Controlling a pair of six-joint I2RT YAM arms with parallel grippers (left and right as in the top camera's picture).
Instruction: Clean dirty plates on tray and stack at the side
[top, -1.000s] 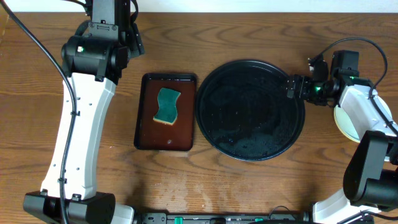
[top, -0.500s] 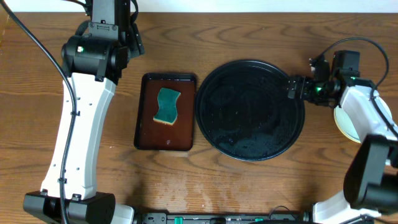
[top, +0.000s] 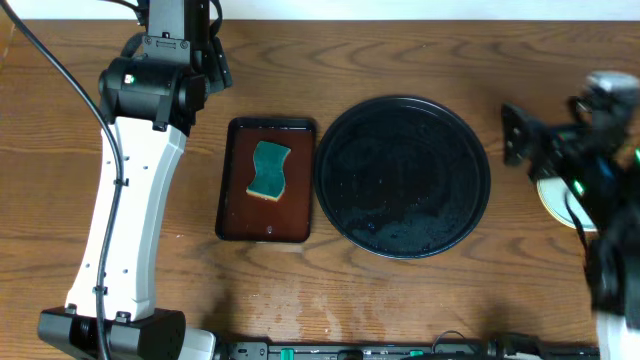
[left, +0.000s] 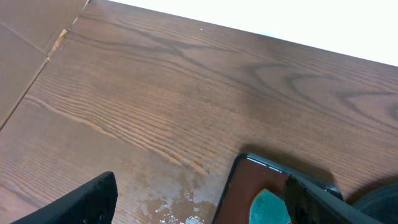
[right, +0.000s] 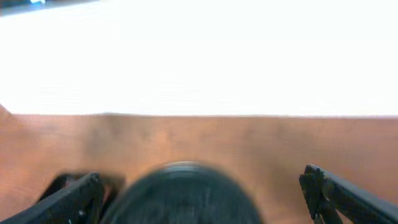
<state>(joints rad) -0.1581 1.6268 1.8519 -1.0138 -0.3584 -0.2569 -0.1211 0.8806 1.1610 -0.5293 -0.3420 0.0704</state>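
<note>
The round black tray (top: 403, 177) lies in the middle of the table, wet, with no plate on it. At the right edge a pale plate (top: 553, 196) rests on the wood, mostly covered by my right arm, so I cannot tell how many are stacked. My right gripper (top: 515, 145) is blurred, just right of the tray's rim, open and empty. The right wrist view shows its fingers (right: 69, 200) wide apart with the tray (right: 186, 196) blurred below. My left gripper (left: 202, 205) is open and empty over the wet wood at the far left.
A dark-brown rectangular tray (top: 235, 200) left of the black one holds a green sponge (top: 268, 170); its corner (left: 245, 186) and the sponge (left: 268, 208) show in the left wrist view. Water is splashed on the wood (left: 174, 202) beside it.
My right arm has pulled back to the right, away from the black tray's rim, and is blurred with motion. The left arm has not moved.
</note>
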